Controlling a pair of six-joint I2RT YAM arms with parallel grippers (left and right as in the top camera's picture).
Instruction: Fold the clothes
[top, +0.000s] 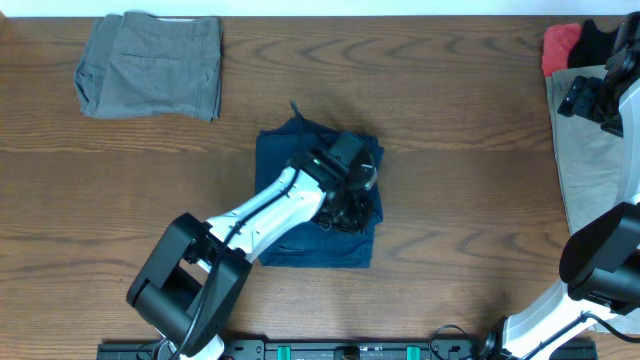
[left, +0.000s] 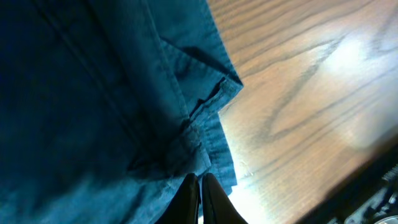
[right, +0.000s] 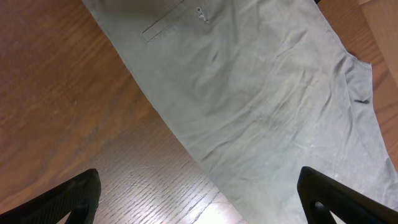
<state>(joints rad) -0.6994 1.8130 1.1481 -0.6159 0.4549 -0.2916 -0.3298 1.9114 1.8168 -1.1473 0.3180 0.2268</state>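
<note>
The navy blue shorts lie folded in a rough rectangle at the table's middle. My left gripper rests on their right part. In the left wrist view its fingers are pressed together over the shorts' hem; no cloth shows between them. My right gripper is open, hovering above the khaki-beige garment at the right edge. In the right wrist view its fingers are spread wide over that garment.
Folded grey shorts lie at the back left. Red and black pieces sit at the back right corner, behind the khaki garment. Bare wood table lies between the piles.
</note>
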